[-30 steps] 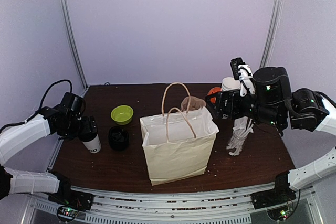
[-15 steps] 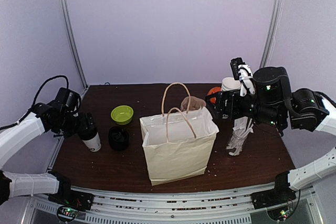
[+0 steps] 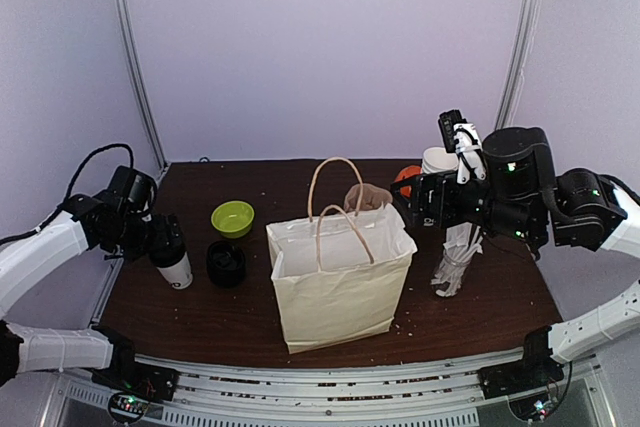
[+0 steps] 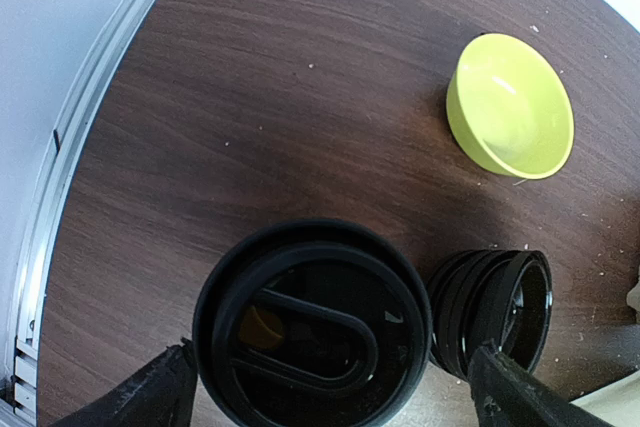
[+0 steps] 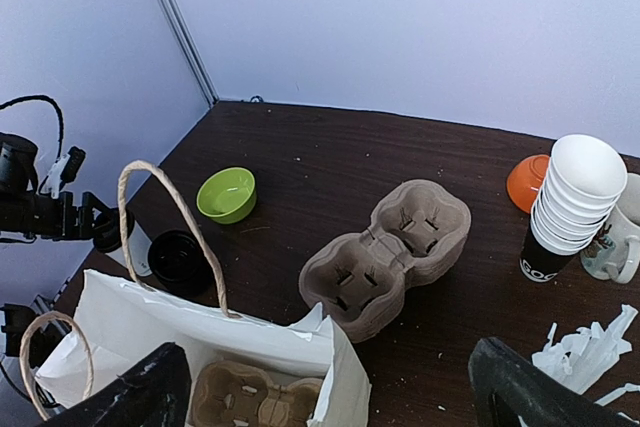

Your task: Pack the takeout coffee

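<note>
My left gripper (image 4: 335, 397) straddles the takeout coffee (image 3: 174, 265) at the table's left side, jaws spread and not clamped. I should close squarely beneath its lid, clear of the lid stack (image 4: 492, 307), then lift upright.

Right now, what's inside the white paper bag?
A brown pulp cup carrier lies at the bottom of the paper bag. Nothing else shows inside. The bag's walls and the picture's lower edge hide the rest of the interior.

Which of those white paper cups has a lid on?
The single cup at the far left, capped with a black lid. The stacked cups at the right are all open-topped.
</note>
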